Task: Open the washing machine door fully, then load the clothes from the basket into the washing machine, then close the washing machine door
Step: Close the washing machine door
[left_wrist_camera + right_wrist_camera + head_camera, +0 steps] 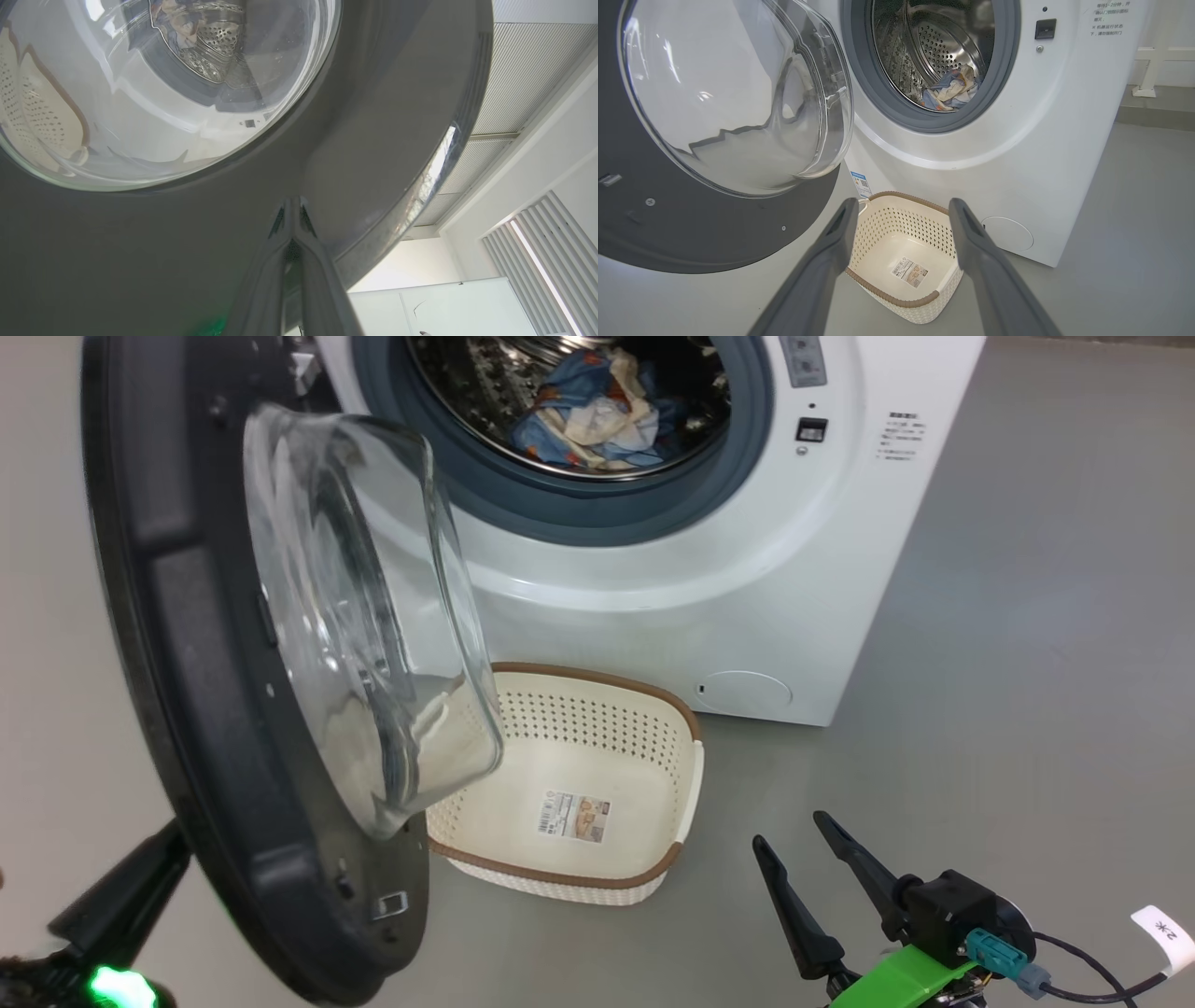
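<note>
**Inspector:** Report unit count and position.

**Technician:** One washing machine (747, 569) stands on the grey floor (1027, 663). Its one washing machine door (168, 616) is open and swung out to the robot's left. The door's one glass bowl window (373, 616) bulges toward the machine. One grey gasket (579, 513) rings one perforated steel drum (943, 42).

**Inspector:** Location of the load?

**Technician:** The clothes (597, 415) lie in one bundle at the bottom of the drum, blue with cream parts. The number of garments cannot be told. One basket (686, 784) sits on the floor just in front of the machine, partly under the window. It carries one label (572, 815) on its floor. One round cap (744, 693) and one blue sticker (862, 183) sit low on the machine front.

**Inspector:** End effector status?

**Technician:** Two units.
- **Left:** The left end effector (293, 233) has its two fingers pressed together with nothing between them. The tips are at the door's glossy outer face; contact cannot be confirmed.
- **Right:** The right end effector (788, 829) has its two fingers spread apart and grips nothing. It hovers above the floor beside the basket, apart from the door.
</note>
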